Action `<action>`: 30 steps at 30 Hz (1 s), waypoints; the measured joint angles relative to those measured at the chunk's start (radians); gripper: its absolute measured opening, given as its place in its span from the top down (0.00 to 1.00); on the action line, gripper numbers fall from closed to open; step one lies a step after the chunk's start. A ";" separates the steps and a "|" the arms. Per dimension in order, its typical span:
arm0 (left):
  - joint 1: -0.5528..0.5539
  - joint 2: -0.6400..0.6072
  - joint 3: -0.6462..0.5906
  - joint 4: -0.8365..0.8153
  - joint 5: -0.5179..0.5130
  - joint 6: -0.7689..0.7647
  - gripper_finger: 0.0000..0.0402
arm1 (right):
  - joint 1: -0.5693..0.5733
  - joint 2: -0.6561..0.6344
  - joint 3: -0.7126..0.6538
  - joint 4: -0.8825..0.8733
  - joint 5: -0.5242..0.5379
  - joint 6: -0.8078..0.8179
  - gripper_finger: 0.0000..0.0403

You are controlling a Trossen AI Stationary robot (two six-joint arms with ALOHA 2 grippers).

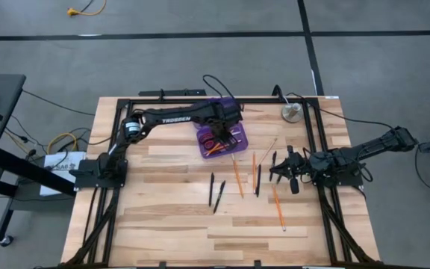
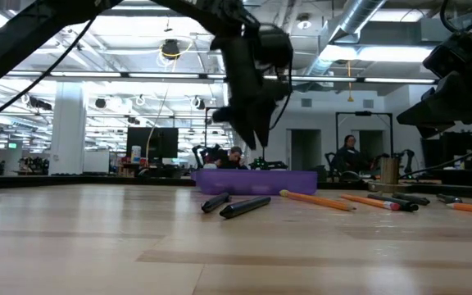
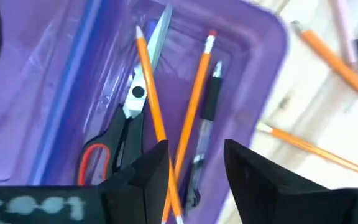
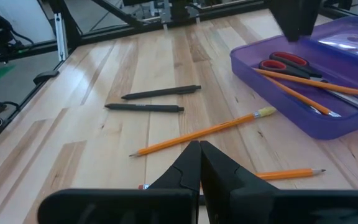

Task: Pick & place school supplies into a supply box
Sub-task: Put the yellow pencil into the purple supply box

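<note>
Your left arm carries white "TROSSEN" lettering along its dark link in the high view; no other writing reads clearly.

Supply box (image 1: 239,140): translucent purple plastic, rectangular with rounded corners, sitting toward the far middle of the tabletop (image 1: 163,217), which is pale wood planking with a visible grain. Inside it you see two thin orange pencils (image 3: 194,106) crossing each other, a slim black pen (image 3: 209,112), and the scissors (image 3: 129,115) with metal blades, a black shank and a red handle loop. A pale blue streak on the box wall is too blurred to make out.

Left gripper (image 3: 194,165): it hangs just above the box, fingers parted with a clear gap, and grips nothing; the pencils lie below it in the box.

Right gripper (image 4: 199,162): it is held well above the right side of the tabletop, fingers pressed together, empty.

Loose on the tabletop: two black pens (image 1: 215,193) side by side near the middle, and several orange pencils (image 1: 237,175) between the box and your right arm, one with a pale eraser end. A small round grey disc (image 1: 291,113) rests at the far right corner.

In the low view the near box wall hides its contents.
</note>
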 joint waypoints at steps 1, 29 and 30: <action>-0.004 -0.005 0.022 -0.030 -0.008 0.001 0.64 | 0.000 0.000 0.000 0.000 0.000 0.000 1.00; -0.479 -0.426 0.063 -0.094 -0.273 0.133 0.64 | -0.002 0.001 -0.003 0.183 -0.027 0.123 1.00; -0.494 -0.456 -0.013 -0.044 -0.288 0.132 0.64 | -0.002 0.000 -0.003 0.185 -0.018 0.129 1.00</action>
